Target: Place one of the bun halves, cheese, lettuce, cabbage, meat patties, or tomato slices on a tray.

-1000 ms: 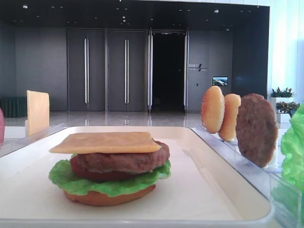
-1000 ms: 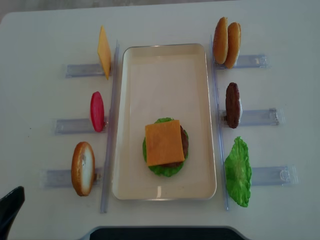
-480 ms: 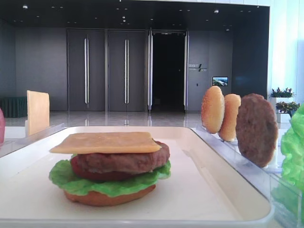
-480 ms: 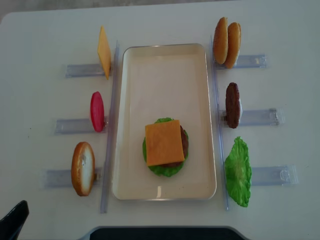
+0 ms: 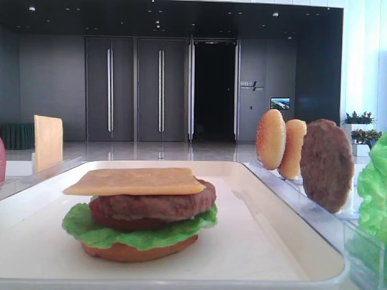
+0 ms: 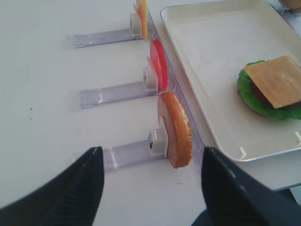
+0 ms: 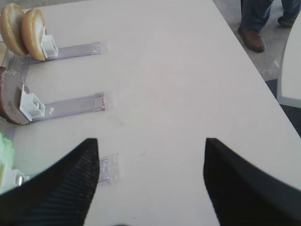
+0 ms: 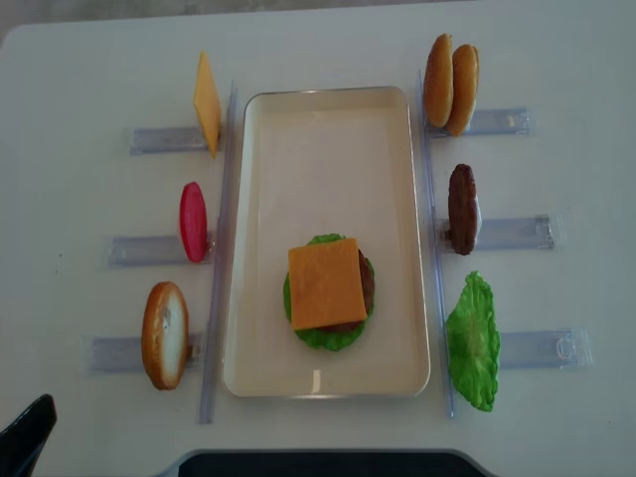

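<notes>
Cheese tops the stack on the tray
Left gripper gapes wide, empty, well apart from it

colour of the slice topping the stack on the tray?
Yellow-orange cheese, clearest in the overhead view.

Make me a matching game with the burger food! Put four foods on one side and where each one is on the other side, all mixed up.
Foods:
1. cheese slice
2. tomato slice
3. meat patty
4. loose lettuce leaf

Places:
A. standing in the middle rack left of the tray
B. lying on top of the stacked burger on the tray
C. at the nearest rack right of the tray
D. standing in the middle rack right of the tray

Pairs: 1-B, 2-A, 3-D, 4-C
</notes>
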`<state>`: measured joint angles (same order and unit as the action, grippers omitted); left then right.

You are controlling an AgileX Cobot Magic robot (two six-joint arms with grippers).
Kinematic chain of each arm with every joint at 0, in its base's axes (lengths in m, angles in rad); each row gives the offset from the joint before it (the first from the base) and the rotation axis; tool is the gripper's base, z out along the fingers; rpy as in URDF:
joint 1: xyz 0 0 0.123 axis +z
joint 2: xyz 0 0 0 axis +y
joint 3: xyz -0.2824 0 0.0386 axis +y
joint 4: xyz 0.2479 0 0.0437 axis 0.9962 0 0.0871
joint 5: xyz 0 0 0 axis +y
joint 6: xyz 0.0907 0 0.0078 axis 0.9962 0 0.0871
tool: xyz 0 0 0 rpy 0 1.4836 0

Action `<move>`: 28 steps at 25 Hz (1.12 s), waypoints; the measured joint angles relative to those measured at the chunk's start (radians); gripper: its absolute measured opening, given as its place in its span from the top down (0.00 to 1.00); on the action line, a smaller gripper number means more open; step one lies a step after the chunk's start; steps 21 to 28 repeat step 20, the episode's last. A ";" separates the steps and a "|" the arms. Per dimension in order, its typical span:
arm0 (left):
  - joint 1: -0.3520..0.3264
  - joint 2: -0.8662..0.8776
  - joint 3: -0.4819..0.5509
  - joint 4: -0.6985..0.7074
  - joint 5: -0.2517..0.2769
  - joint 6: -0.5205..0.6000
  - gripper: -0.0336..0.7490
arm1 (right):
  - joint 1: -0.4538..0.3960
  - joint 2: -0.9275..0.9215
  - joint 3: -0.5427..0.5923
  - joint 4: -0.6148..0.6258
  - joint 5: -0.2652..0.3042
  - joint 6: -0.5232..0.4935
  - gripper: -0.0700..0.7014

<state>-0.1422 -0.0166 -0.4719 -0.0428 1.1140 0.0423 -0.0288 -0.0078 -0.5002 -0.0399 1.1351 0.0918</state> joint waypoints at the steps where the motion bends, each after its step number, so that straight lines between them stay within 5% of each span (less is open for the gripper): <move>1: 0.000 0.000 0.000 0.000 0.000 0.000 0.33 | 0.000 0.000 0.000 0.000 0.000 0.000 0.29; 28: 0.000 0.000 0.000 0.000 0.000 0.000 0.44 | 0.000 0.000 0.000 0.000 0.000 0.000 0.29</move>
